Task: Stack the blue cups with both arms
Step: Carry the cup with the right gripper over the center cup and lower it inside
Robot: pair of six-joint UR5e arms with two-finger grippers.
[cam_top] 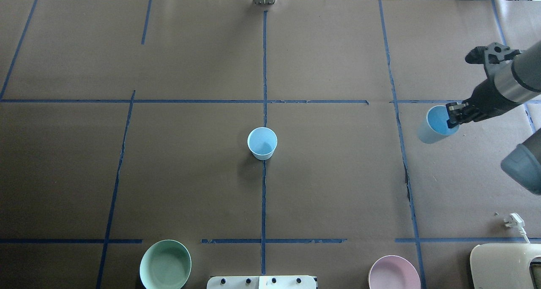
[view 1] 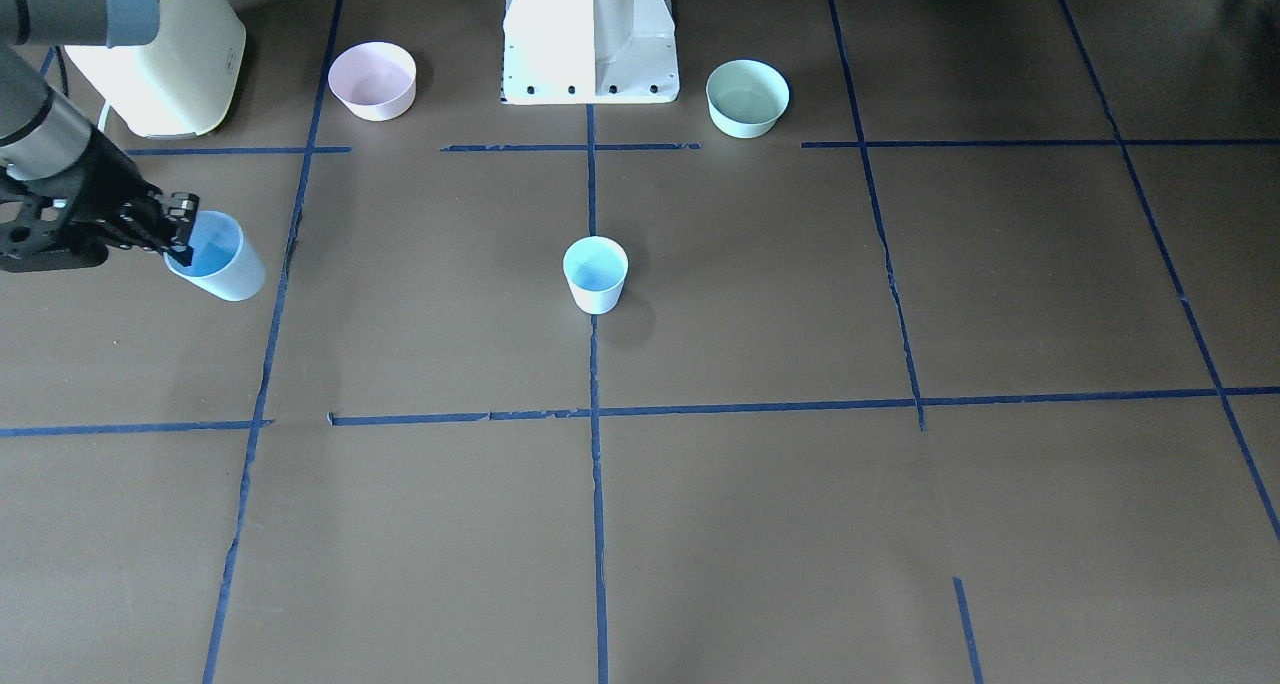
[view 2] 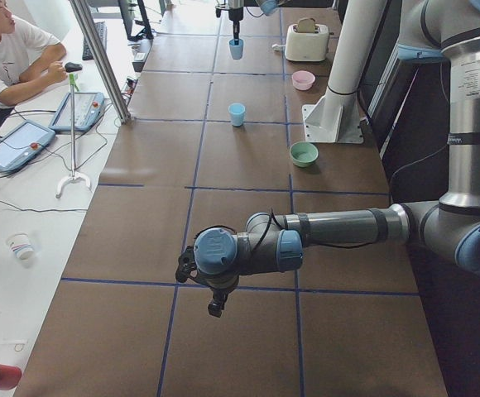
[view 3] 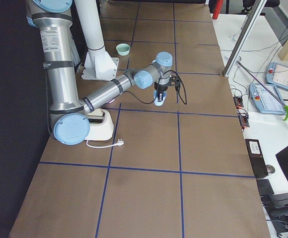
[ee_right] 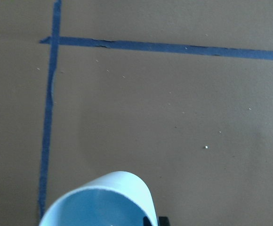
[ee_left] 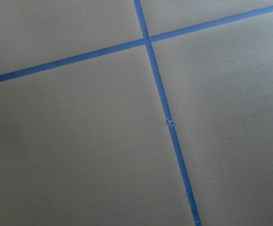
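The right gripper (view 1: 178, 232) is clamped on the rim of the held cup (view 1: 225, 264), with one finger inside the wall and one outside. The held cup hangs tilted, mouth upward, near the right-hand end of the desk (view 1: 800, 524), and appears to be clear of the surface. The centre cup (view 1: 596, 276) stands upright on the desk, well apart from the held cup, on the blue tape line (view 1: 598, 524) that runs down the middle. The step in hand is judged to be the carry toward the centre cup. To do it well, the right arm should level the held cup so that its base points straight down, bring it directly above the centre cup's mouth, and only then descend. The rim grasp leaves the lower wall free, which suits nesting. The centre cup looks light and is unrestrained, so an off-centre descent is likely to tip or push it. The left gripper (view 2: 216, 304) hovers over the desk's other end, far from both cups; whether it is released or clenched cannot be told. The pink bowl (view 1: 372, 81) and the mint-green bowl (view 1: 747, 98) sit near the robot's base, off the direct path.
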